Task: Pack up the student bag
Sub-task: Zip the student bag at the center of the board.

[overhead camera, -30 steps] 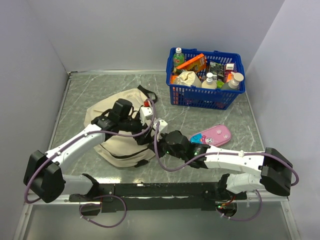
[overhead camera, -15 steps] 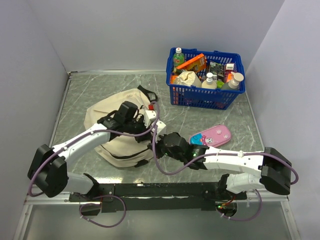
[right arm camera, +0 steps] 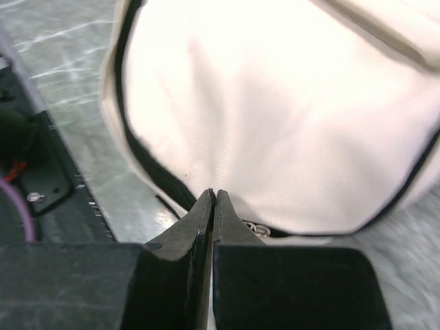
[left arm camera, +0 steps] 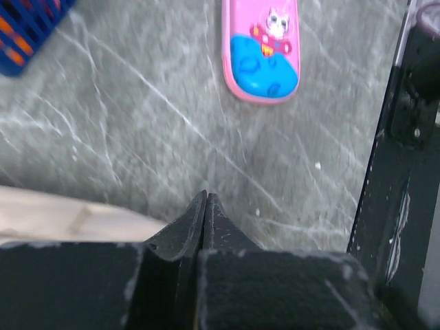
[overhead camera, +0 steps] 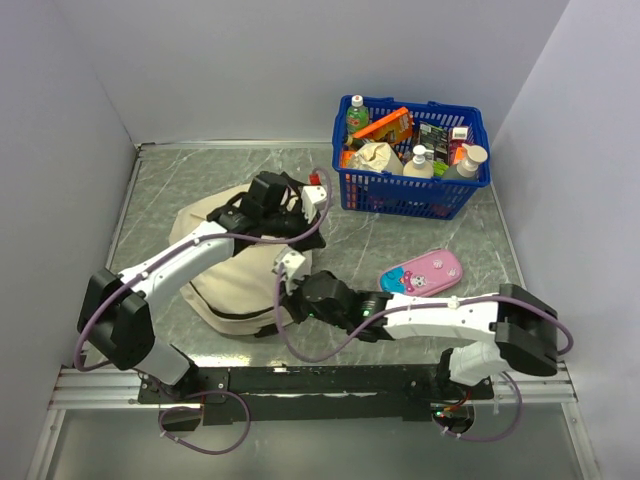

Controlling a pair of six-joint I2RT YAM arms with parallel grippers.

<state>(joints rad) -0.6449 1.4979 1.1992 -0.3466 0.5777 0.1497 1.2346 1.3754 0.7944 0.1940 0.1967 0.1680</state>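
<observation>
The student bag (overhead camera: 215, 270) is a beige backpack with black trim, lying on the left half of the table. My left gripper (overhead camera: 298, 208) is past the bag's upper right corner, near its black straps. It is shut above bare table (left arm camera: 206, 197), with nothing visible between the fingers and a beige edge of the bag (left arm camera: 55, 216) beside it. My right gripper (overhead camera: 285, 298) is at the bag's lower right edge. It is shut, and its tip (right arm camera: 213, 194) touches the cream fabric (right arm camera: 275, 117) just above the black zipper line and a small metal zipper ring (right arm camera: 258, 229).
A blue plastic basket (overhead camera: 410, 190) full of bottles and packets stands at the back right; its corner (left arm camera: 24, 31) shows in the left wrist view. A pink pencil case (overhead camera: 422, 271) (left arm camera: 262, 49) lies right of centre. Grey walls enclose the table.
My left gripper has shut and swung from the bag's right side up toward its top right corner. My right gripper, shut throughout, has slid left against the bag's lower edge.
</observation>
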